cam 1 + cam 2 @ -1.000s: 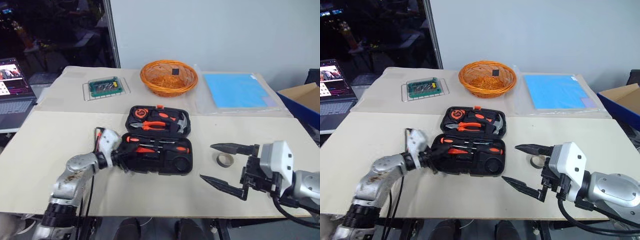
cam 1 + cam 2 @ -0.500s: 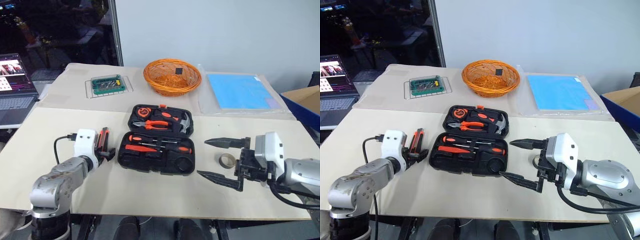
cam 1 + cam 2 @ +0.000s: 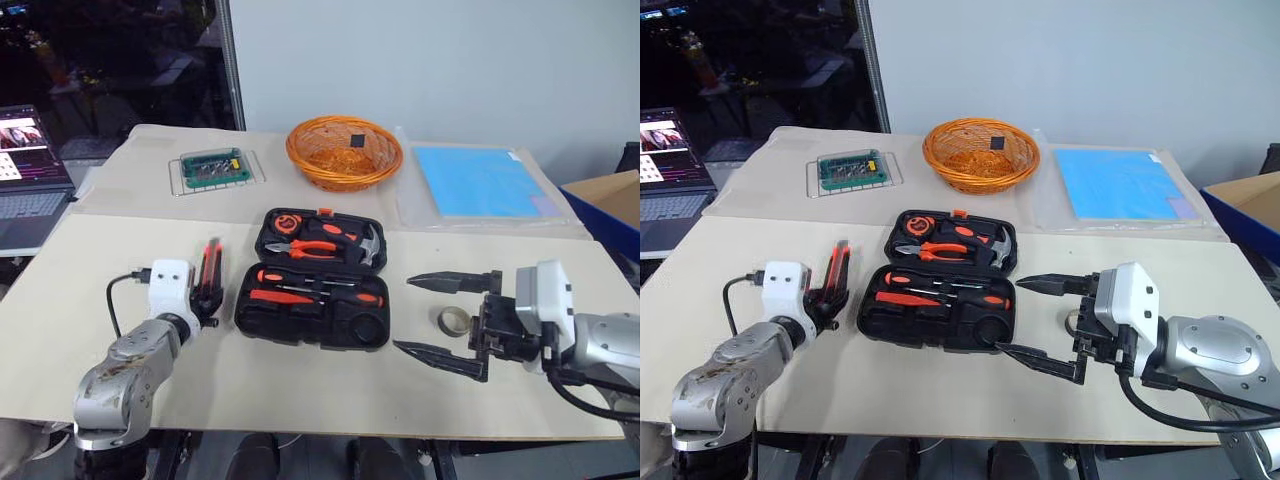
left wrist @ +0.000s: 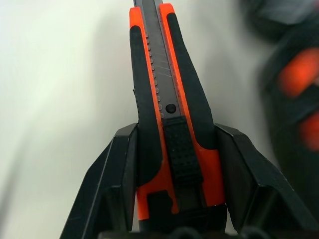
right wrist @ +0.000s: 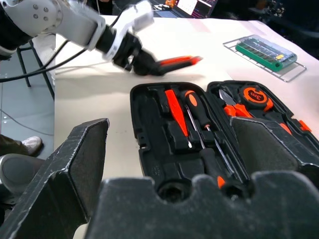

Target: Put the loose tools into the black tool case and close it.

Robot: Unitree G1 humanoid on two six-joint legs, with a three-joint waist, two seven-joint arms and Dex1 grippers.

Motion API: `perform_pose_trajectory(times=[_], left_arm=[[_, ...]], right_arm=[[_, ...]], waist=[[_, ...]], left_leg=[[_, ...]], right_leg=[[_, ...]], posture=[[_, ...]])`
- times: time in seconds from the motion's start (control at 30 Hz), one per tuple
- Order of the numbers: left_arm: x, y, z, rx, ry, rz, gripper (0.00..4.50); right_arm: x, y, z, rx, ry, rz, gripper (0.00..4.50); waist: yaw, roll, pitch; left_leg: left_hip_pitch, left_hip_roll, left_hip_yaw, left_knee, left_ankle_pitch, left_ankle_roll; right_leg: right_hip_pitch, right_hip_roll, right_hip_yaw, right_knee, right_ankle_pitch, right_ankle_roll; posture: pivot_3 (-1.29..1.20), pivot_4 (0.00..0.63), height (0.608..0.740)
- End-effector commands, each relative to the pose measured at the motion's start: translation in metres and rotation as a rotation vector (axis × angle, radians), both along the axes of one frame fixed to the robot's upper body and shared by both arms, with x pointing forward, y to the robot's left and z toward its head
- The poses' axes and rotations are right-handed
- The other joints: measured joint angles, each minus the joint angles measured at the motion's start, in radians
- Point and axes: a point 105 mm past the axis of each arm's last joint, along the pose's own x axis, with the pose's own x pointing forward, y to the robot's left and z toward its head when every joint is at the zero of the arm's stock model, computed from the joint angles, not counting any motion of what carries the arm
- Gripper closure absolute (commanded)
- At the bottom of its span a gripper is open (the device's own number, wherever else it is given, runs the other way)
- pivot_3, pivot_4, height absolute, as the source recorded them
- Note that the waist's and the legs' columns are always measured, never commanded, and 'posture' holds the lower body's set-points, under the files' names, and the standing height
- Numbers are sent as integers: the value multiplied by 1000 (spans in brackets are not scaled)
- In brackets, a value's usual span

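No readable brand or writing on any tool or on the case, except "3m" on the tape measure; print on the laptop (image 3: 25, 165) screen too small to make out.

Left hand (image 3: 207, 296) is clamped on the utility knife (image 4: 167, 114), fingers (image 4: 117, 184) pressed to both sides of its rear end, blade end sticking out past them. Knife is held off the worktop (image 3: 90, 290), just left of the black tool case (image 3: 312, 320), not touching it.

Case lies open, centre of worktop. Near half holds two orange-and-black screwdrivers (image 3: 320, 297) and a slim orange one (image 3: 275, 296), w/ a round recess at its right end. Far half holds the pliers (image 3: 310, 249), hammer (image 3: 368, 243) and a tape measure (image 3: 287, 223).

Right hand (image 3: 447, 316) has its fingers wide apart, gripping nothing, hovering right of the case. Grey tape roll (image 3: 452, 320) lies on the worktop btwn those fingers as seen from above, still outside the case.

Behind: orange basket (image 3: 344, 153), blue sheet (image 3: 478, 181), green box (image 3: 214, 169) on a wire tray.
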Motion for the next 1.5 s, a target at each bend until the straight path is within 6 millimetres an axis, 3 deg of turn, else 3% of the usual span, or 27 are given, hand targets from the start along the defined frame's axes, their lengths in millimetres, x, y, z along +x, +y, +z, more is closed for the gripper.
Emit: perform_pose_trajectory(times=[0.03,0.13,0.27,0.47,0.87,1.27,1.33,1.5], left_arm=[[-32,-43,21,115,-38,-610,2690],[-33,-42,14,289,-45,-830,2690],[-11,-37,-3,509,-23,-1033,2690],[-2,-29,-24,608,86,-1176,2690],[6,-47,-33,662,50,-1264,2690],[16,-57,-42,678,60,-1233,2690],[17,-59,-38,650,57,-1229,1678],[12,-64,-8,468,38,-1207,119]], right_arm=[[-9,-6,9,-8,-46,-23,0],[-13,-10,8,-22,-40,-46,0],[-19,-14,8,-39,-40,-82,0],[-27,-14,7,-52,-31,-108,0],[-29,-12,6,-54,-35,-134,0],[-31,-11,7,-55,-47,-145,0],[-30,-12,7,-55,-47,-147,0],[-28,-11,6,-54,-45,-145,0]], waist=[[2,2,0],[3,7,-1],[9,8,-1],[3,8,-1],[3,8,-1],[5,8,-1],[2,8,-1],[-6,8,-1]], left_leg=[[-2,0,1,0,0,0],[-3,0,4,-1,1,1],[-5,1,2,-4,5,8],[-7,0,2,-3,5,8],[-7,0,0,4,4,9],[-7,0,-1,8,5,9],[-7,0,-1,8,5,9],[-6,0,-1,8,5,9]], right_leg=[[0,0,0,0,0,0],[0,-1,2,-5,0,0],[0,1,1,-9,1,1],[0,2,1,-10,3,8],[0,2,0,-1,2,14],[2,2,0,3,-1,17],[2,2,0,3,0,18],[1,2,0,4,-1,18]], posture=[[0,150,740],[0,150,740],[0,150,740],[0,150,740],[0,150,740],[0,150,740],[0,150,740],[0,150,740]])
